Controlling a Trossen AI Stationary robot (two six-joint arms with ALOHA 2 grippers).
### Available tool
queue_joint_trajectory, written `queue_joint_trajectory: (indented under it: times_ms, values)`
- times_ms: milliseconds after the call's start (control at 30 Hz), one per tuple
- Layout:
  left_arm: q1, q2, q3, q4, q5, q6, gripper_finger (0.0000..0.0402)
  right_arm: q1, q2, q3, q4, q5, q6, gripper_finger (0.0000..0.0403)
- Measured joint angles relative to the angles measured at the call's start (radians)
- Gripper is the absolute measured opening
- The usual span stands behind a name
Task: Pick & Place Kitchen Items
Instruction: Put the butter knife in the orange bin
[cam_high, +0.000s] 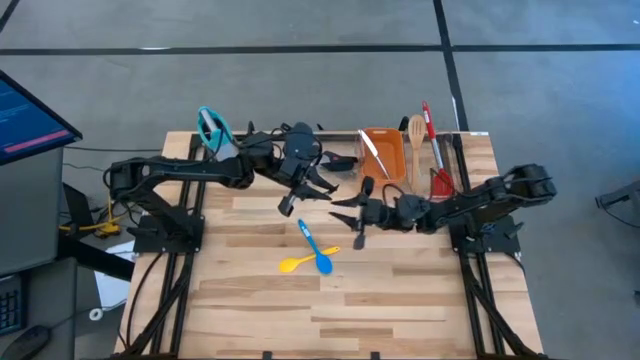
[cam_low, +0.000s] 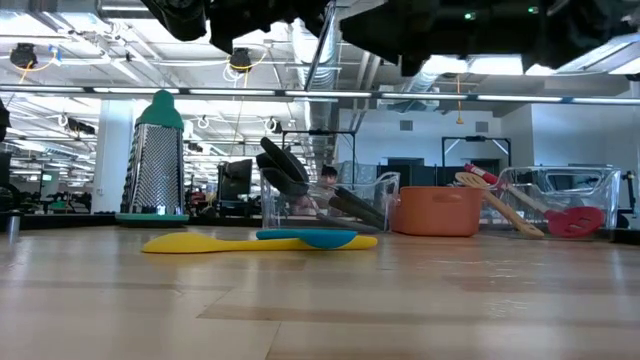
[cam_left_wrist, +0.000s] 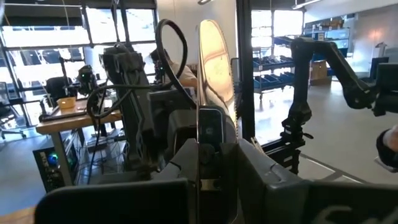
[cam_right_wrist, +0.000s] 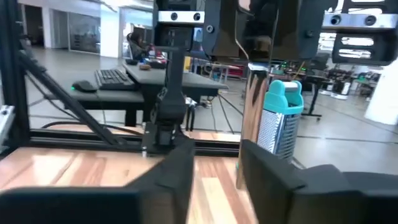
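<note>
1. Pale wood-plank table (cam_high: 400, 290), big open workshop behind it.
2. Yellow spoon (cam_high: 297, 262) and blue spoon (cam_high: 315, 249) lie crossed mid-table; orange tub (cam_high: 384, 152) near the far edge.
3. Left gripper (cam_high: 290, 203) pinches a silver utensil (cam_left_wrist: 214, 56); right gripper (cam_high: 352, 215) hangs ajar, empty.

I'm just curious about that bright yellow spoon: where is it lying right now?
In the high view the yellow spoon lies on the bare wooden table near its middle, touching the blue spoon and in front of both raised grippers.
</note>
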Motion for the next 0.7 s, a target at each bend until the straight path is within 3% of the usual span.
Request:
queue_joint_trajectory:
  times_ms: [233, 367, 500, 700]
  values:
    - [0.0, 0.0, 0.0, 0.002, 0.001, -0.007, 0.0033, -0.012, 0.08, 0.101, 0.004, 0.08, -0.024, 0.0236]
    - [0.0, 0.0, 0.0, 0.002, 0.001, -0.009, 0.0033, -0.024, 0.093, 0.134, -0.003, 0.08, -0.038, 0.0257]
    - [0.0, 0.0, 0.0, 0.001, 0.002, -0.01, 0.0033, -0.035, 0.089, 0.143, -0.002, 0.08, -0.038, 0.0231]
    - [0.0, 0.0, 0.0, 0.0, 0.002, -0.01, 0.0034, -0.035, 0.084, 0.143, -0.004, 0.078, -0.038, 0.0121]
